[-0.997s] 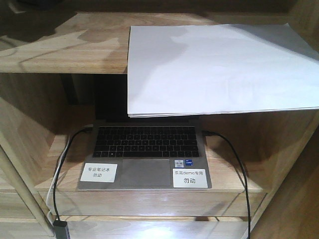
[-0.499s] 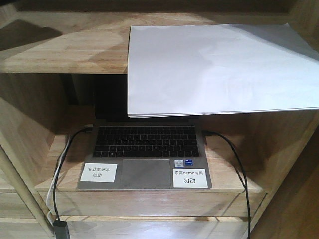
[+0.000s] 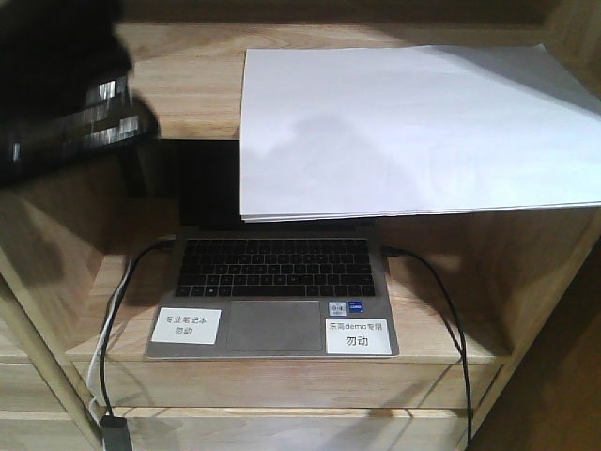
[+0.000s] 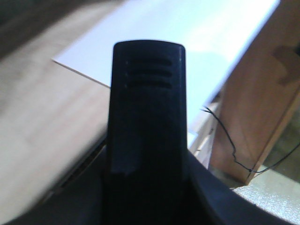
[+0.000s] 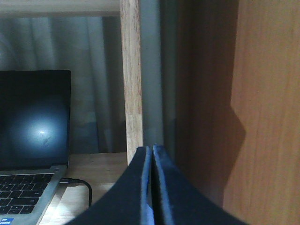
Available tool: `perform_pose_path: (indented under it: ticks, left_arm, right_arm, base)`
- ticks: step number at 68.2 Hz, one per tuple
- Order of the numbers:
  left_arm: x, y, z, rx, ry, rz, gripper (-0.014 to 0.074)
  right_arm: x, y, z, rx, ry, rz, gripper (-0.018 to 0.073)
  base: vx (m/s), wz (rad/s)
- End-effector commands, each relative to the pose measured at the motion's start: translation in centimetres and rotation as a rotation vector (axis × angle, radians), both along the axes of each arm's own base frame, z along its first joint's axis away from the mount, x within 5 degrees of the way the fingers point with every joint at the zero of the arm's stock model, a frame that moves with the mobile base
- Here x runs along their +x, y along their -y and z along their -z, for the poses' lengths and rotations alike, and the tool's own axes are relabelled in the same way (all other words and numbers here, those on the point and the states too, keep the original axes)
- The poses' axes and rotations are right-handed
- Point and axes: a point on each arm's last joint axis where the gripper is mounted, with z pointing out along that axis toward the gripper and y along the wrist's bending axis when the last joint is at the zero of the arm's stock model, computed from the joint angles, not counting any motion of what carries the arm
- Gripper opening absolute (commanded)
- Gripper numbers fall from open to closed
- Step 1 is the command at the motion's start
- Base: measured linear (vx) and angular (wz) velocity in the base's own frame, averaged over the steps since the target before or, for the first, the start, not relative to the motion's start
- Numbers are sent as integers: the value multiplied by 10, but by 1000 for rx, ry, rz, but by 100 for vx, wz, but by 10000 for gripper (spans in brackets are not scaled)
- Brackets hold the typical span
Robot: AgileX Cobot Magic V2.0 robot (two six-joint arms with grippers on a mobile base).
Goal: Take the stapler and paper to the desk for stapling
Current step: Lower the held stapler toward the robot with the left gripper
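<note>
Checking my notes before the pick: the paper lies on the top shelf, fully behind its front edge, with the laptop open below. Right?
Not quite: the paper overhangs the front edge of the top shelf, as the exterior front-facing view shows. It does lie on that shelf, with the laptop open below.

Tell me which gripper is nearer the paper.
Left. The left gripper hovers over the shelf top just beside the paper. The right gripper is lower, level with the laptop, beside a wooden upright.

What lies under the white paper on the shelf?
The paper rests on the wooden shelf top, overhanging its front edge. Below stands an open laptop; its screen is mostly hidden.
</note>
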Motion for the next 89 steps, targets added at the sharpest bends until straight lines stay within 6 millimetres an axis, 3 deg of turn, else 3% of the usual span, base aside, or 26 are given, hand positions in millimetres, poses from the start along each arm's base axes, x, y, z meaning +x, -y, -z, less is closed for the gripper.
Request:
perform_pose_path:
  ticks: [1,15,40,53,89]
  left_arm:
    - [-20,-5,-2,-130,142,7,-6]
    - [-42,-15,55,-94,131,-4,-6]
    - [-79,-29,139,-221,161,-42,-6]
    - [-88,-32,156,-261,158,-56,-6]
    - [-89,-32,158,-256,149,-49,-6]
  right_arm:
    - [-1,0,-6,-21,78,3,-10]
    - [-1,0,-6,-21,79,2,-10]
    - [-1,0,-6,-21,79,2,-10]
    - [-1,0,-6,-21,79,2,-10]
    - [-1,0,-6,-21,78,3,-10]
  base:
    - [0,0]
    - [0,0]
    - [0,0]
    - [0,0]
    - [0,0]
